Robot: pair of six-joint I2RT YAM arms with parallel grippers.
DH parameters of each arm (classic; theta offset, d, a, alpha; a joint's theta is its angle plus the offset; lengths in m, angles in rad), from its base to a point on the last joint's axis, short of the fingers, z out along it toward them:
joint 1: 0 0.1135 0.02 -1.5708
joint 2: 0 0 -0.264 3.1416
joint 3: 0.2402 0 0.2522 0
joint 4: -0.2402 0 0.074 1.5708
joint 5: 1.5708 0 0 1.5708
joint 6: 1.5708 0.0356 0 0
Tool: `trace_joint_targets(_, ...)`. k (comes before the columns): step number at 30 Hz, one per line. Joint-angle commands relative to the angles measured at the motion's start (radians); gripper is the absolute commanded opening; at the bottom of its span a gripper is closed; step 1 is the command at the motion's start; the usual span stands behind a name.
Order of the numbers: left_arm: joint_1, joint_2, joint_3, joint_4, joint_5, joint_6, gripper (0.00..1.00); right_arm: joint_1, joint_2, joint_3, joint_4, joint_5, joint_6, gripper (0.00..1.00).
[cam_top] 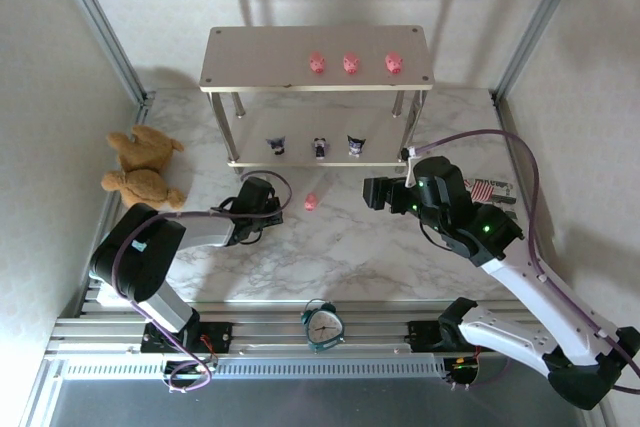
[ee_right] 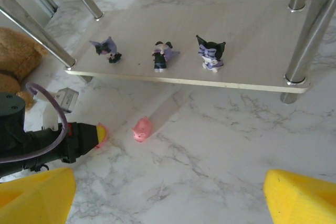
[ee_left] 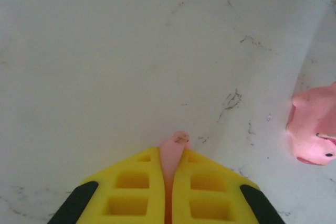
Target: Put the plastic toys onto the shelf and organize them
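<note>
My left gripper point(ee_left: 170, 153) is low over the marble table point(cam_top: 360, 247), its yellow fingers point(ee_left: 131, 187) shut on a pink pig toy point(ee_left: 177, 148) whose tip pokes out between them. In the right wrist view that held pig point(ee_right: 102, 135) shows at the left gripper's tip point(ee_right: 93, 136). A second pink pig point(cam_top: 310, 202) lies loose on the table just to its right point(ee_left: 314, 136) point(ee_right: 142, 128). The shelf point(cam_top: 260, 72) carries three pink pigs point(cam_top: 350, 64) on its top board and three purple-and-white figurines point(ee_right: 161, 56) on its lower board point(ee_right: 252, 40). My right gripper point(cam_top: 375, 192) hovers open, right of the loose pig, with nothing between its fingers point(ee_right: 299, 198).
A brown teddy bear point(cam_top: 140, 169) lies left of the shelf. A teal alarm clock point(cam_top: 322, 324) stands at the near edge between the arm bases. A small printed packet point(cam_top: 492, 189) lies at the right. The shelf's metal legs point(ee_right: 310, 30) stand close ahead of the right gripper.
</note>
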Motion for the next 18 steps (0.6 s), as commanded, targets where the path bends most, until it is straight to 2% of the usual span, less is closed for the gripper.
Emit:
trace_joint_targets(1,0.007,-0.065,0.068,-0.131,0.004,0.055,0.00,-0.005,-0.016,-0.004,0.009,0.021,-0.006,0.93)
trace_joint_targets(6,-0.009,-0.257,0.209,-0.369,-0.031,0.127,0.00,-0.006,-0.001,0.005,0.015,0.019,-0.011,0.93)
trace_joint_targets(11,-0.069,-0.423,0.461,-0.580,-0.101,0.205,0.00,-0.006,0.042,0.031,0.025,0.010,-0.019,0.93)
trace_joint_targets(15,-0.076,-0.471,0.605,-0.594,-0.128,0.268,0.00,-0.006,0.070,0.060,0.035,0.003,-0.022,0.93)
trace_joint_targets(18,-0.064,-0.449,0.703,-0.586,-0.184,0.334,0.02,-0.006,0.080,0.077,0.036,-0.008,-0.024,0.93)
